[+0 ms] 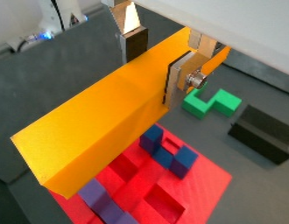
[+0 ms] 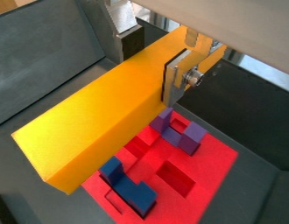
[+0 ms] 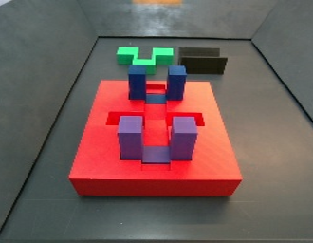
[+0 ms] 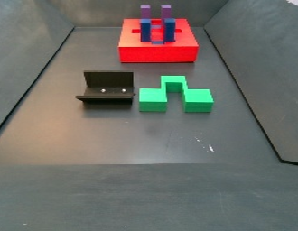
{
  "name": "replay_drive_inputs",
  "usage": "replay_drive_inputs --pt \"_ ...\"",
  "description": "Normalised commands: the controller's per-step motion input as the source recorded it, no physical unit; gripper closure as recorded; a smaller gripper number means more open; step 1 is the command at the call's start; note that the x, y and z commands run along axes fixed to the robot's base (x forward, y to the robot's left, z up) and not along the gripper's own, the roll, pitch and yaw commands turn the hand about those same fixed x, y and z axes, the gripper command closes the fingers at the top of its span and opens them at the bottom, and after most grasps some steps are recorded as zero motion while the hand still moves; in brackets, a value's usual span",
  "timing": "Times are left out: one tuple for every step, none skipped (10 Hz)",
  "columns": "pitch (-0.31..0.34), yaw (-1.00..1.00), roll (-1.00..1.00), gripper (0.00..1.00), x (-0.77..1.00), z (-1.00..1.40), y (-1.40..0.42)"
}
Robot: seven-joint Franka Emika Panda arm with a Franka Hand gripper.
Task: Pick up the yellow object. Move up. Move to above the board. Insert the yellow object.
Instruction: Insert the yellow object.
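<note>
Evenly lit from above in both side views, with a pale sheen on the grey floor and only soft, short shadows beside the board. Sharp and saturated in the wrist views on the bar pinched in the claw, near end slightly soft. Blown-out white at the upper corner there, background blurred.

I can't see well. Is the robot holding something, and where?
Yes: the gripper, above the board, holds the yellow object near its middle.
</note>
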Motion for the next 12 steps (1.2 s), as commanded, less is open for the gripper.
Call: replay_drive_inputs --pt "-0.160 0.00 0.17 1.00 0.61 -0.63 -0.23" --pt "-0.149 0.00 0.20 1.00 0.61 -0.62 -0.21" --pt "-0.071 0.01 0.26 1.00 0.48 -0.54 -0.12" --pt "-0.060 0.05 0.08 1.00 0.32 -0.63 0.00" --pt "-0.044 0.13 0.00 1.00 0.14 -0.60 0.19" --pt "0.000 0.09 0.00 1.00 0.00 -0.59 0.15" --pt "0.000 0.00 0.03 1.00 -0.03 -0.64 0.02" --pt "0.020 0.00 0.00 1.00 -0.09 -0.55 0.00" --pt "0.021 0.00 0.00 1.00 -0.05 -0.39 -0.01" --pt "0.013 0.00 0.09 1.00 -0.07 -0.29 -0.09" --pt "0.004 0.00 0.26 1.00 -0.12 -0.26 -0.15" --pt "0.014 0.00 0.35 1.00 -0.22 -0.18 -0.15"
